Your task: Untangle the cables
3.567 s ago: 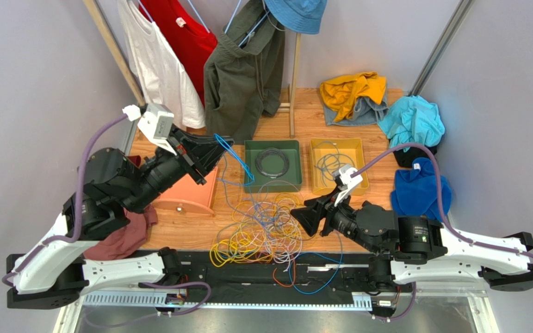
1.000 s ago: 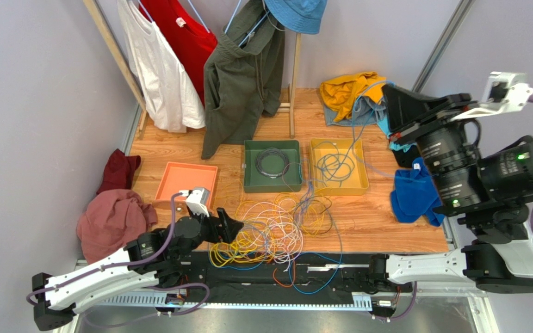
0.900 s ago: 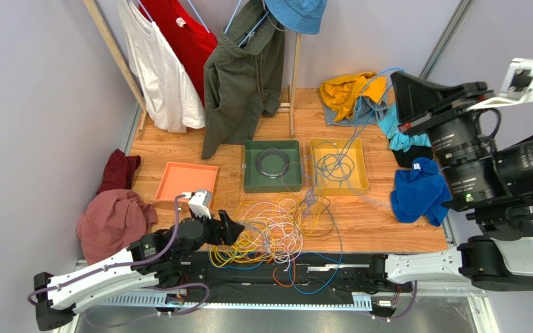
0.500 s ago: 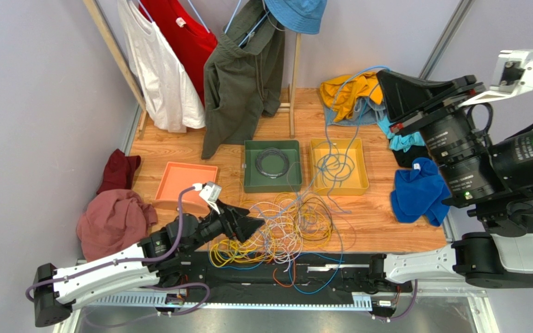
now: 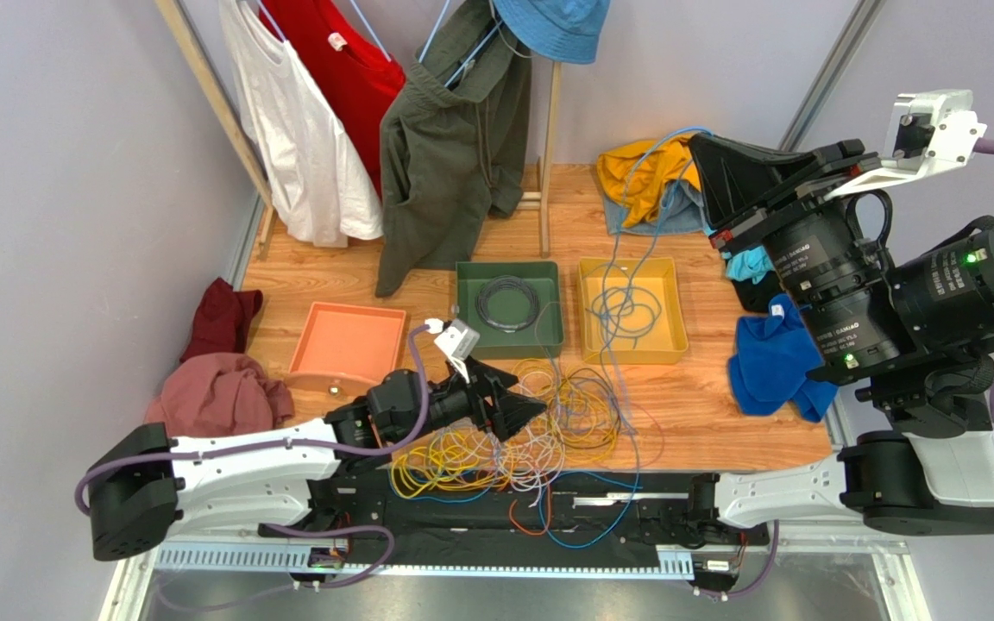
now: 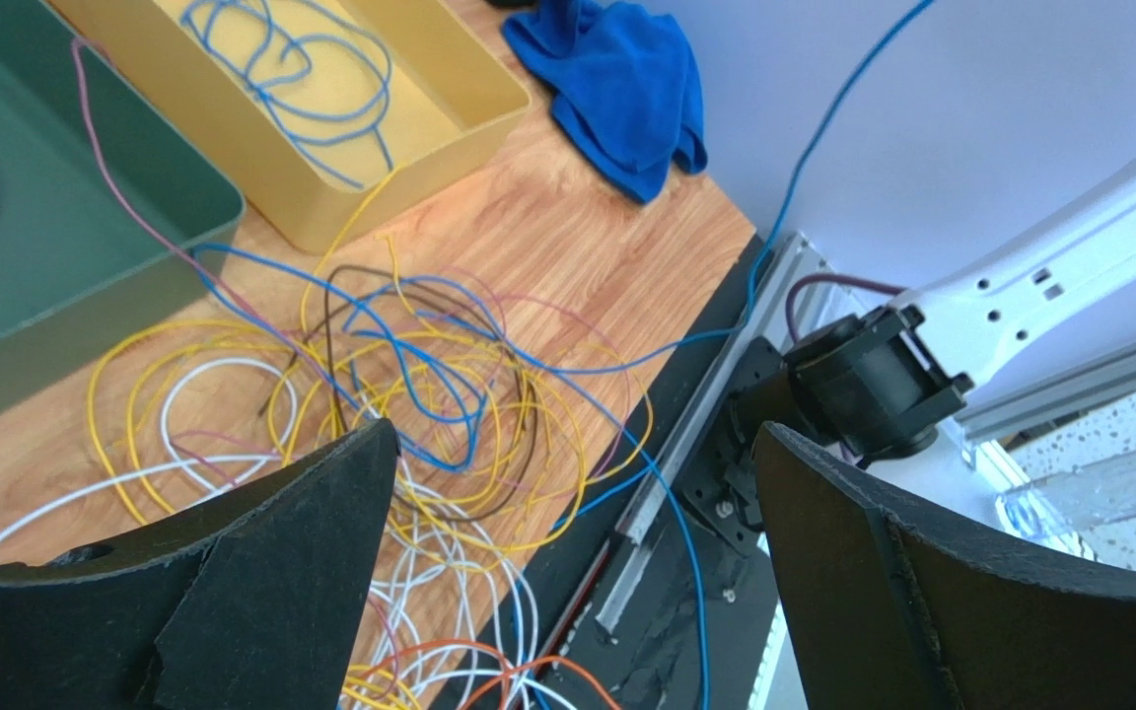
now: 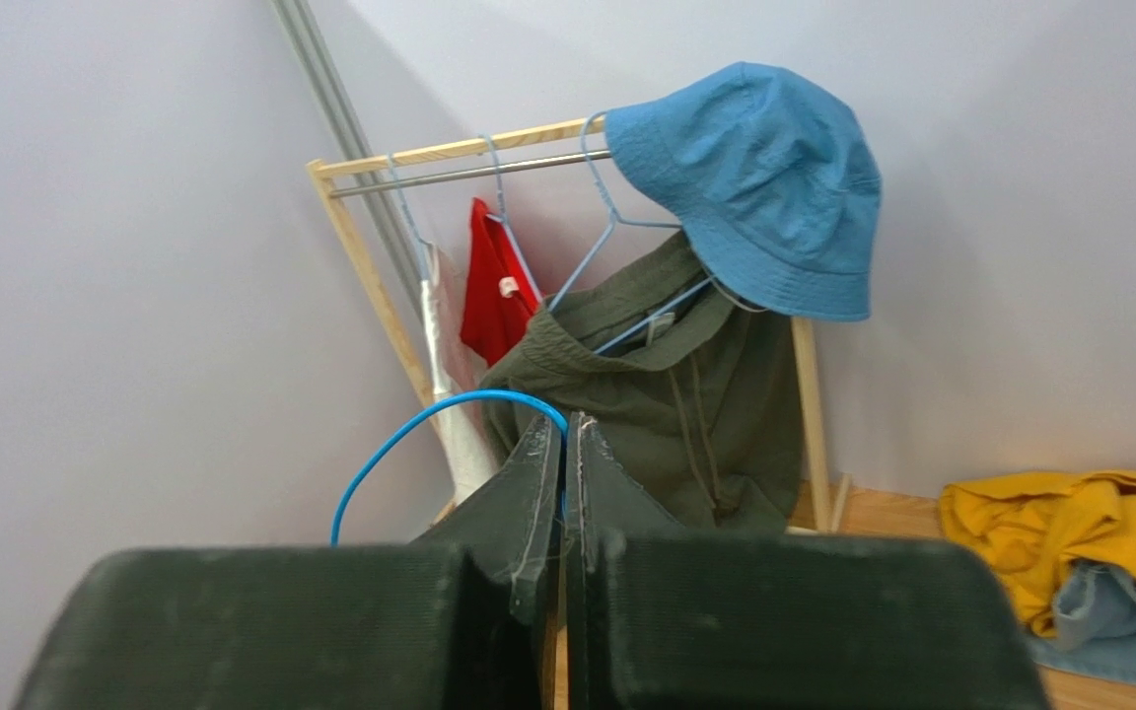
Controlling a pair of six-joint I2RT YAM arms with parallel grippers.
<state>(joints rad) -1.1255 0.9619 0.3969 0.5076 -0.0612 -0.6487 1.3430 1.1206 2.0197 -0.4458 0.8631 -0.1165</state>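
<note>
The cables [image 5: 535, 434] lie in a tangle of yellow, white, blue and orange wire on the wooden table near the front edge. My left gripper [image 5: 524, 409] hovers low over the tangle's left part, open, with nothing between its fingers; in the left wrist view the cables [image 6: 426, 370] spread below the left gripper [image 6: 574, 437]. My right gripper [image 5: 697, 142] is raised high at the back right, shut on a blue cable [image 5: 618, 220] that runs down towards the yellow tray. In the right wrist view that blue cable [image 7: 411, 429] arcs out of the right gripper [image 7: 567, 426].
A green tray [image 5: 470, 339] holds a black coil [image 5: 508, 302]. A yellow tray [image 5: 677, 317] holds coiled blue wire, and an orange tray [image 5: 347, 343] sits to the left. Cloth heaps [image 5: 781, 356] lie at both sides. A clothes rack [image 5: 450, 130] stands behind.
My left arm has reached forward and to the right, bringing its open gripper over the tangle. My right gripper, now shut on the blue cable, has risen high.
</note>
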